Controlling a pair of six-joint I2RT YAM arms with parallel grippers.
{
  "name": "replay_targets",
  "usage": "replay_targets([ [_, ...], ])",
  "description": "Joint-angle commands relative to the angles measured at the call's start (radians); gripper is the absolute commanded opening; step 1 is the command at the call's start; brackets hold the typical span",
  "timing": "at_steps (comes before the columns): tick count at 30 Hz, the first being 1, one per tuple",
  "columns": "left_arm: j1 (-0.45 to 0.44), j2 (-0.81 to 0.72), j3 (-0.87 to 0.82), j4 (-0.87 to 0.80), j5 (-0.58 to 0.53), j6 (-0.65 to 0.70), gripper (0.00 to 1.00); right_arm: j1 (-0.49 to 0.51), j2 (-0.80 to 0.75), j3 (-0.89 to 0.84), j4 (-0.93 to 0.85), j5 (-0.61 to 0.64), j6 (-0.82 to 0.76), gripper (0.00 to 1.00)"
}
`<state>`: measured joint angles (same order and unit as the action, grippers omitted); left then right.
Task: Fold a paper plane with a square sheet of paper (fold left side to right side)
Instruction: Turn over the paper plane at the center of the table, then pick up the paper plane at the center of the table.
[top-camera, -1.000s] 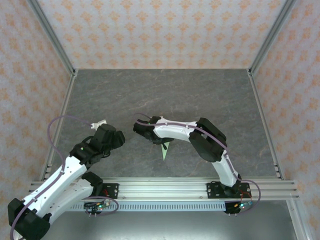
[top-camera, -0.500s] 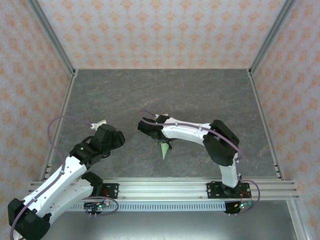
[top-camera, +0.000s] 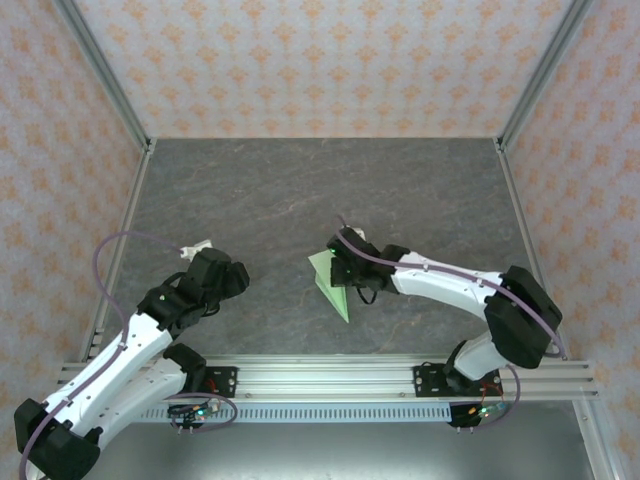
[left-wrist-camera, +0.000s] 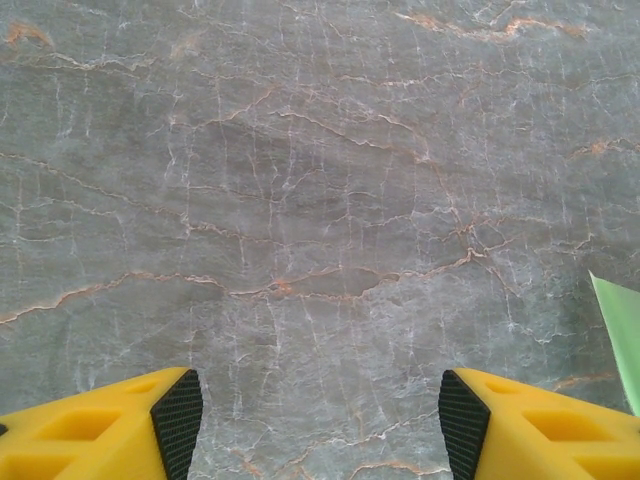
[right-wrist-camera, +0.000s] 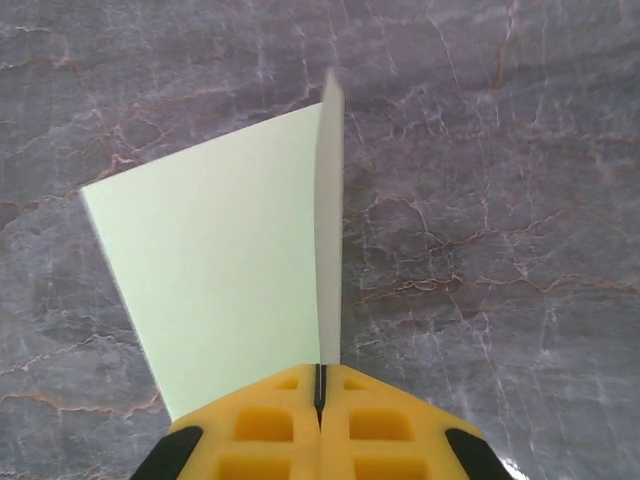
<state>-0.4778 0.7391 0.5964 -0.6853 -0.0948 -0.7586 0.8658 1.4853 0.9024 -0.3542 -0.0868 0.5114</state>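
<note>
Fingers (right-wrist-camera: 265, 432) of the right gripper (right-wrist-camera: 320, 388) clamp the paper plane (right-wrist-camera: 225, 265) by its upright flap; left gripper (left-wrist-camera: 312, 418) gapes over grey marbled table (left-wrist-camera: 300, 200).

We see a robot test booth in a lab, not a home. A grey stone-patterned table (top-camera: 300, 190) is boxed in by walls (top-camera: 320, 60) papered in an orange motif, with aluminium posts (top-camera: 103, 70) at the corners. A left arm (top-camera: 120, 355) and a right arm (top-camera: 445, 285) are bolted to a metal rail (top-camera: 330, 372).
</note>
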Motion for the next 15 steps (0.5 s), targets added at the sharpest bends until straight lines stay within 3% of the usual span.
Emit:
replay_targets([
  [1, -0.005, -0.012, 0.029, -0.018, -0.034, -0.010, 0.67, -0.057, -0.006, -0.112, 0.225, -0.149, 0.011, 0.00],
  [4, -0.005, -0.012, 0.031, -0.016, -0.027, -0.013, 0.67, -0.086, -0.034, -0.151, 0.199, -0.120, 0.001, 0.03],
  [10, -0.004, -0.009, 0.034, -0.001, -0.024, -0.016, 0.67, -0.102, -0.137, -0.153, 0.022, 0.025, -0.063, 0.30],
  [15, -0.004, -0.004, 0.046, 0.000, -0.022, -0.008, 0.67, -0.102, -0.126, -0.065, -0.197, 0.144, -0.117, 0.31],
])
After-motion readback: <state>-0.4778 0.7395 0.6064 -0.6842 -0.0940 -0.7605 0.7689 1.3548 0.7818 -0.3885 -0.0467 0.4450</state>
